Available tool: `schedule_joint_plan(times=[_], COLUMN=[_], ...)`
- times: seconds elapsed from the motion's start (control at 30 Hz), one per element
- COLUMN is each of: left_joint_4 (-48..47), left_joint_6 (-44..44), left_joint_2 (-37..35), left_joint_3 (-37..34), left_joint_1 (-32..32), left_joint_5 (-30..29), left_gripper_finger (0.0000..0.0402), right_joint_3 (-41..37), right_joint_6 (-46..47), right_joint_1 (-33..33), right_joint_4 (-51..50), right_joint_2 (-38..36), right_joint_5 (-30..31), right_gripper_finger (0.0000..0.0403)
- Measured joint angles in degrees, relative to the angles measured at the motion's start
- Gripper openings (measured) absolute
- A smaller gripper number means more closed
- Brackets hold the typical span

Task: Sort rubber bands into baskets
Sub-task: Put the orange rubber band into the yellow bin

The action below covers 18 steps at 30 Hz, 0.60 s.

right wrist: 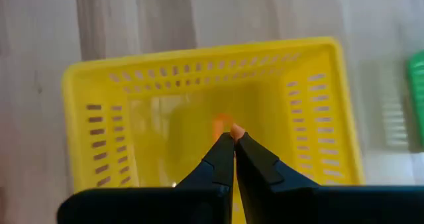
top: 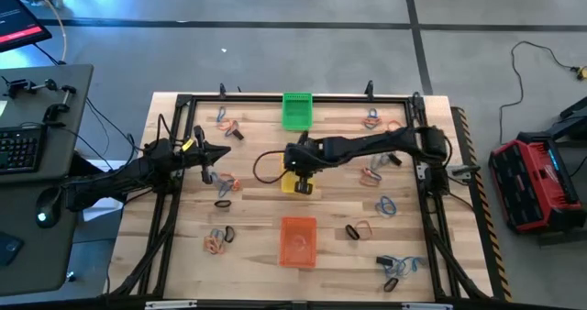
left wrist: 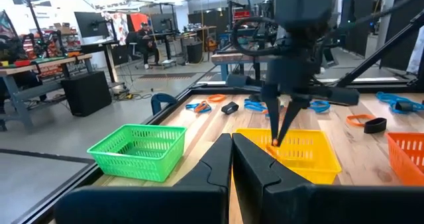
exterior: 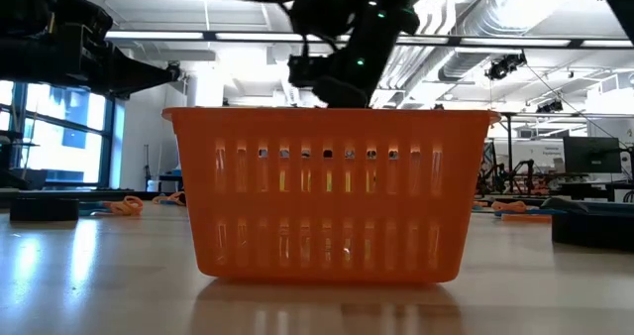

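Three baskets stand in a row down the table's middle: green (top: pixel 296 111) at the far side, yellow (top: pixel 288 185) in the centre, orange (top: pixel 298 241) nearest. My right gripper (right wrist: pixel 233 139) hangs over the yellow basket (right wrist: pixel 199 58), pointing steeply down, shut on a small orange rubber band (right wrist: pixel 222 125). My left gripper (left wrist: pixel 232 144) waits level and shut at the table's left side (top: pixel 225 153), with nothing in it. Loose rubber bands lie in clusters on the wood (top: pixel 226 125) (top: pixel 374 119) (top: pixel 218 241) (top: pixel 396 266). My right gripper pinches the orange rubber band between its two fingertips; only a small bit of it (right wrist: pixel 233 127) shows at the tips. The fingers come from above, slanting down. The band is lifted clear, above the yellow basket's open top (left wrist: pixel 273 143).
The orange basket (exterior: pixel 327 196) fills the low view and hides the table behind it. More bands lie right of the baskets (top: pixel 385 204) (top: pixel 359 229) (top: pixel 374 172) and left of the yellow basket (top: pixel 223 186). A black frame (top: pixel 171 200) borders the table.
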Motion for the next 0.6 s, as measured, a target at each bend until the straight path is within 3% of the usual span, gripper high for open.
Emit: schedule_joint_plan(times=[0.17, 0.37, 0.6], left_joint_4=[-0.03, 0.02, 0.03], left_joint_6=[0.0, -0.02, -0.02], left_joint_2=[0.0, 0.0, 0.0], left_joint_3=[0.0, 0.0, 0.0], left_joint_1=[0.0, 0.0, -0.02], left_joint_5=[0.0, 0.0, 0.0], left_gripper_finger=[0.0003, 0.0003, 0.0003], right_joint_3=[4.97, 4.95, 4.86], right_joint_6=[-0.66, -1.53, -3.94], right_joint_1=[-0.15, -0.28, 0.13], right_joint_4=[-4.04, -4.37, -4.39], right_joint_2=[4.9, 6.11, 6.11], right_joint_5=[-0.81, -1.65, -1.57], right_gripper_finger=[0.0, 0.0005, 0.0074])
